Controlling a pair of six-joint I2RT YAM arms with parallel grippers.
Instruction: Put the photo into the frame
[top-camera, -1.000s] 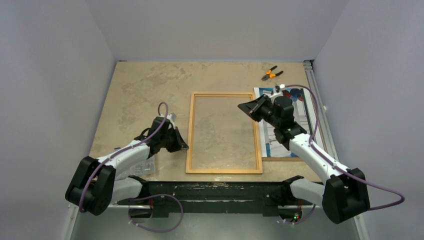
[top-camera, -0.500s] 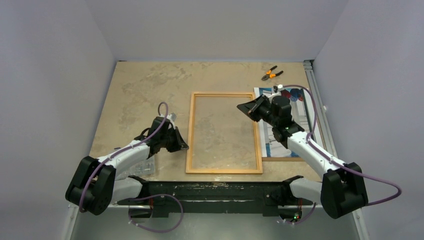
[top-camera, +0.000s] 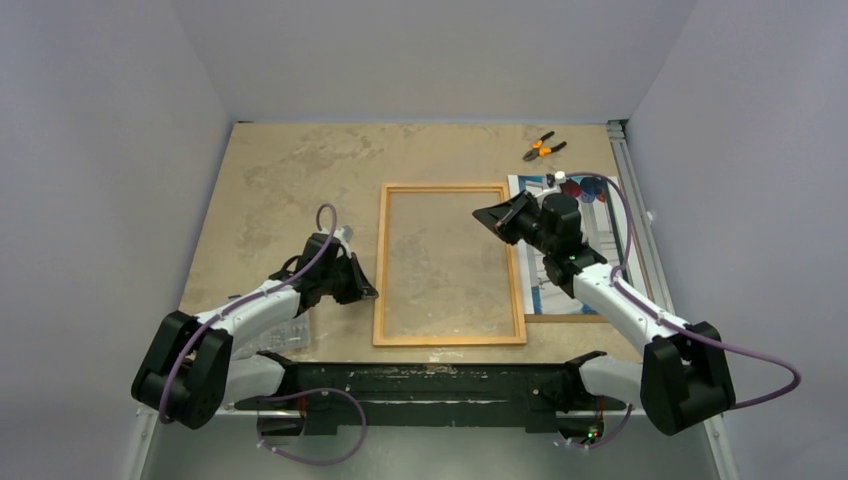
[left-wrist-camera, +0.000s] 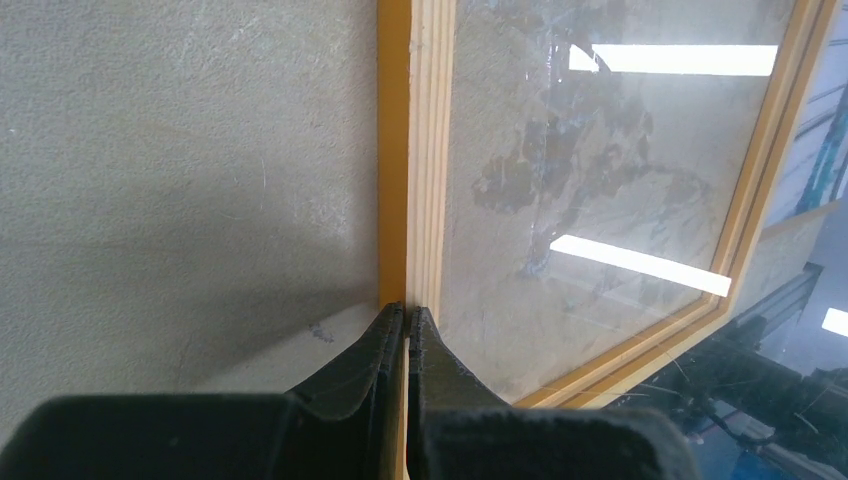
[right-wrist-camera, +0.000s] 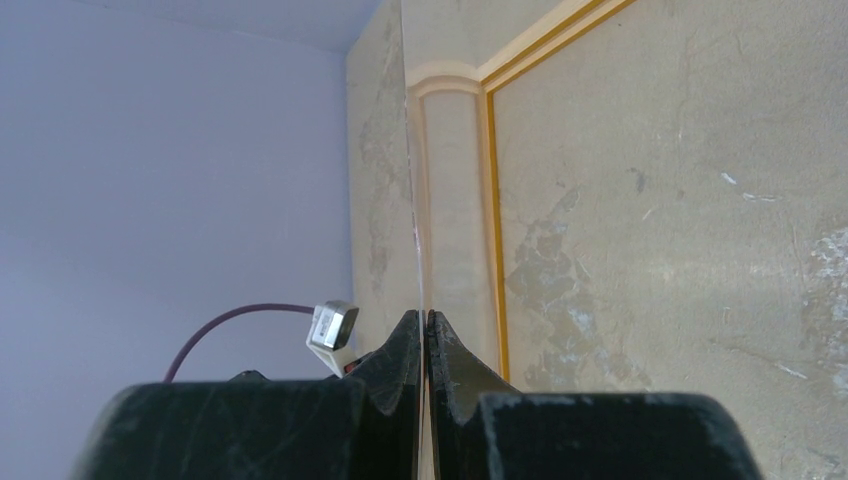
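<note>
From above, I saw the thin orange-bordered rectangular frame (top-camera: 381, 265) lying flat mid-picture on the mottled beige table (top-camera: 280, 180), with bare top to its left. The glossy blue-white photo (top-camera: 537, 283) lay along its right edge. Left wrist: the left gripper (left-wrist-camera: 405, 315) was closed at the frame's (left-wrist-camera: 420, 150) left rail. Right wrist: the right gripper (right-wrist-camera: 421, 322) pinched a thin clear sheet (right-wrist-camera: 410, 150) edge-on.

We see only parts of the photo (top-camera: 592, 190) behind the right gripper (top-camera: 482, 216); its arm hides the middle.
</note>
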